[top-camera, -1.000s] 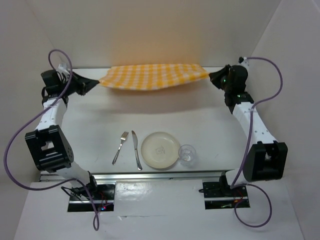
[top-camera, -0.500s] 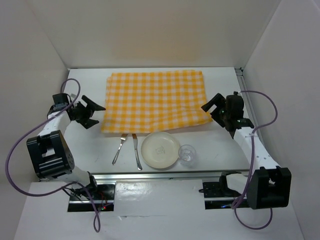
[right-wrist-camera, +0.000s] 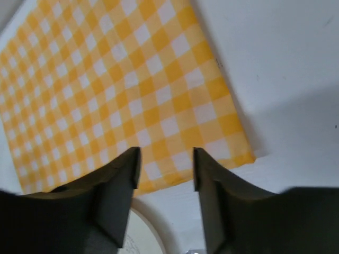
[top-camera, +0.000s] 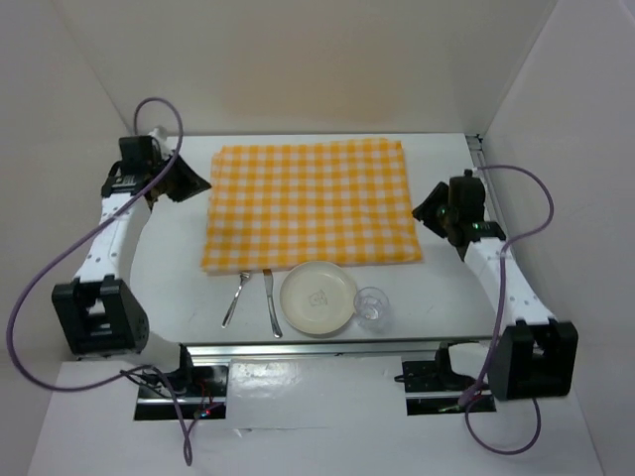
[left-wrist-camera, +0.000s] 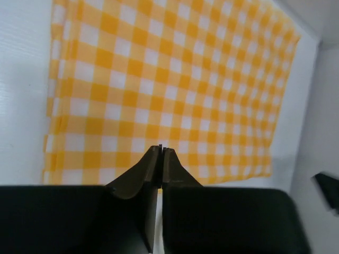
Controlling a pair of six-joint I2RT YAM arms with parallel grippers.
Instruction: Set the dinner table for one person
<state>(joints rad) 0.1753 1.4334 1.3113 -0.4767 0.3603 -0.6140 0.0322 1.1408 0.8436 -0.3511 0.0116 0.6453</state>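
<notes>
The yellow-and-white checked cloth lies spread flat on the white dinner table. It also shows in the left wrist view and the right wrist view. A fork, a knife, a cream plate and a clear glass sit in a row just in front of the cloth's near edge. My left gripper is shut and empty beside the cloth's far left corner. My right gripper is open and empty above the cloth's near right corner.
White walls enclose the table at the back, left and right. A metal rail runs along the near edge, with both arm bases in front of it. The plate's rim shows below my right fingers.
One second ago both grippers held the cloth up at the back. It was then laid flat and let go. My left gripper has moved back to the far left and shut.
</notes>
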